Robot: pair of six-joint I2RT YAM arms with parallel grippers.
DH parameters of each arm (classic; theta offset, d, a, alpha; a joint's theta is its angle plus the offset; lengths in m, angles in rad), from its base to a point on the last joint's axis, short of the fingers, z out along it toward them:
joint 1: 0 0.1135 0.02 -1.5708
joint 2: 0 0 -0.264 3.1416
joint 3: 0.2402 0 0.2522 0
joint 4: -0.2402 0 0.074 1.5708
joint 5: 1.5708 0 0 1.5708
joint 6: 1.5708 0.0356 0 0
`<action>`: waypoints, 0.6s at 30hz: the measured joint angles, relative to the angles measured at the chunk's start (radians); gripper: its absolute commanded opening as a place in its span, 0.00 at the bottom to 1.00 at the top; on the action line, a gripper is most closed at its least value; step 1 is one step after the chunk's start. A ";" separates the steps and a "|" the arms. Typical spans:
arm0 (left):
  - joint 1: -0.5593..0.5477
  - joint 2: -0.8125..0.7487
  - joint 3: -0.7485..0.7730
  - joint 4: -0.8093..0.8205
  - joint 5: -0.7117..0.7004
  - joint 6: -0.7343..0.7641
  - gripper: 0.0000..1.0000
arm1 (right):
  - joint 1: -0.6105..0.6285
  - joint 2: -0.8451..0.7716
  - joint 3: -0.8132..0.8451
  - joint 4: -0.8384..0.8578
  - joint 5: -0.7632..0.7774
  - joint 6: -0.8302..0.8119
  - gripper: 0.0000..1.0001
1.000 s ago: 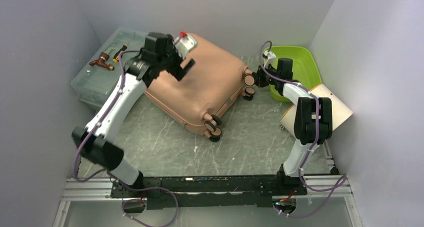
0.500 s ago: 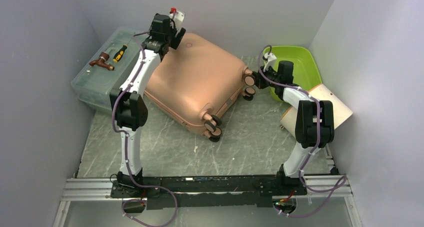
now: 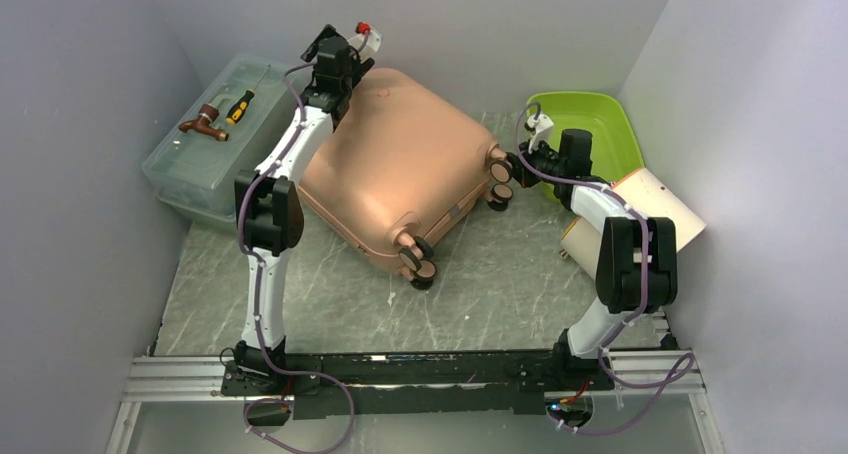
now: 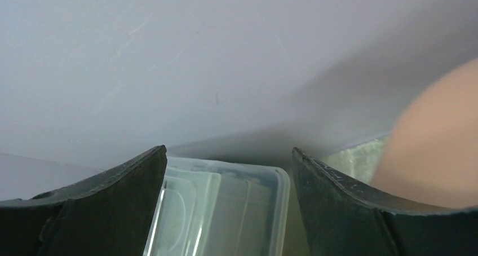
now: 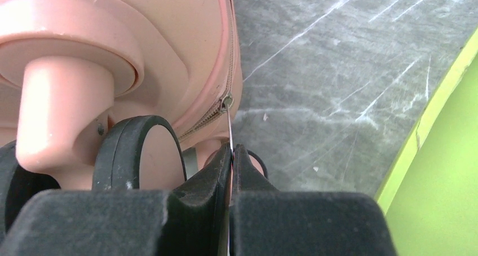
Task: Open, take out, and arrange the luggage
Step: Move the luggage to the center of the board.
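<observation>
Pinching thin zipper pull (image 5: 228, 120), apparently: right claw (image 5: 230, 154) | left claw (image 4: 228, 151) apart, luggage (image 4: 439, 143) cropped

Lab robot cell: plain grey walls (image 3: 80, 94), aluminium mounting rail (image 3: 170, 379), marbled tabletop (image 3: 500, 294).

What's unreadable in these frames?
- Contents of the luggage: shell closed in every view.
- Lower end of the zipper pull: right wrist view, pinched inside the shut right gripper; too small in top view.
- Whether the open left gripper touches anything: left wrist view cuts the luggage off at its right edge; top view, the wrist hides the fingertips.
- What the pale object is: top view, right arm covers part.
</observation>
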 measured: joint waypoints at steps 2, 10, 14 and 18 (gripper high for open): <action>-0.002 0.023 0.010 0.038 -0.021 0.032 0.87 | -0.001 -0.033 -0.025 -0.019 -0.001 -0.024 0.00; 0.007 0.076 -0.020 0.135 -0.094 0.147 0.76 | -0.006 -0.097 -0.065 -0.070 -0.005 -0.082 0.00; 0.015 0.011 -0.154 0.179 -0.027 0.147 0.74 | -0.016 -0.140 -0.097 -0.096 -0.020 -0.109 0.00; 0.009 -0.075 -0.271 0.161 0.071 0.150 0.74 | -0.036 -0.232 -0.162 -0.152 -0.037 -0.153 0.00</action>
